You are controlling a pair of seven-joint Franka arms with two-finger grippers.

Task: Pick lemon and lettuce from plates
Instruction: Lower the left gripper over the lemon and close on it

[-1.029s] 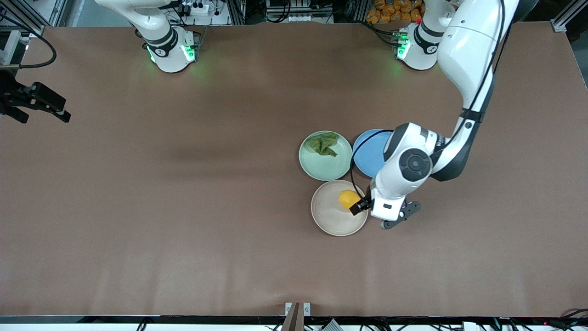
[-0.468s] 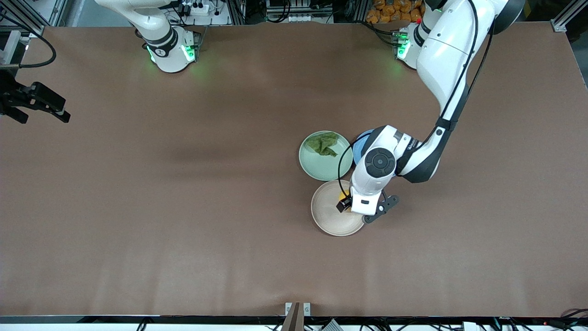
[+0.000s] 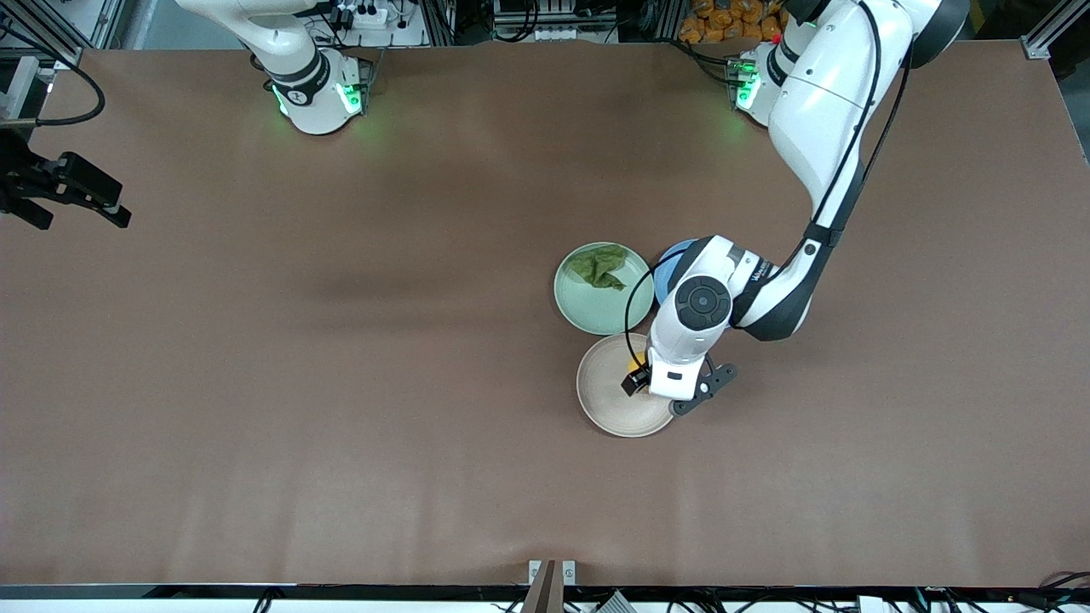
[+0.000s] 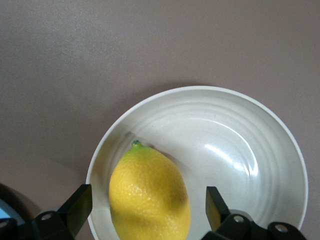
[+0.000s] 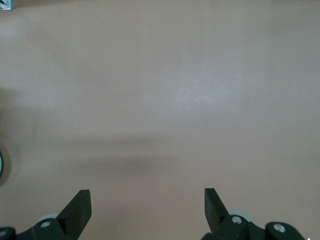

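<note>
The yellow lemon point(image 4: 150, 197) lies on the beige-cream plate point(image 4: 250, 150), near its rim. In the front view only a sliver of the lemon point(image 3: 635, 367) shows on that plate point(image 3: 606, 409) under the left hand. My left gripper point(image 4: 147, 202) is open, one finger on each side of the lemon with a gap on both sides; it also shows in the front view point(image 3: 636, 380). The dark green lettuce point(image 3: 600, 266) lies on the mint plate point(image 3: 596, 317). My right gripper point(image 5: 147, 197) is open and empty over bare table.
A blue plate point(image 3: 669, 262) sits beside the mint plate, mostly hidden under the left arm. The three plates touch or nearly touch. A black device point(image 3: 64, 191) juts in at the right arm's end of the table.
My left gripper has moved from beside the beige plate to over the lemon, so its fingers now straddle it. In the last half second it barely shifted. The right arm has not moved.
</note>
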